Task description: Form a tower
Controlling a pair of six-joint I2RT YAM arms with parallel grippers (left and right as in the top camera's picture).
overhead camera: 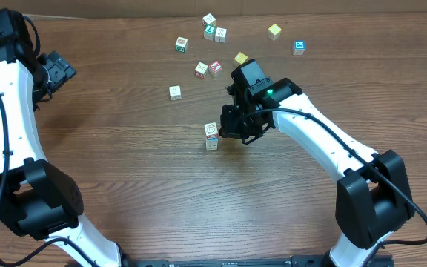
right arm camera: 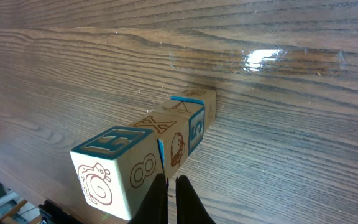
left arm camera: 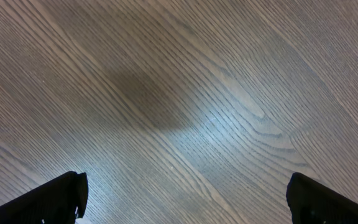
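Wood-grain table (overhead camera: 139, 200) is bearing the tower (overhead camera: 211, 136); right gripper (right arm camera: 171, 199), pinched empty, is hovering beside it, probably to straighten it; left gripper (left arm camera: 185, 199) is hanging wide-open, well apart.

Brown wooden table (overhead camera: 124, 170) is holding little letter cubes.
A small tower (overhead camera: 211, 136) is standing near the middle of the frame, loose cubes (overhead camera: 202, 70) are lying spread across the upper middle, and a yellow cube (overhead camera: 274, 31) is sitting upper right.
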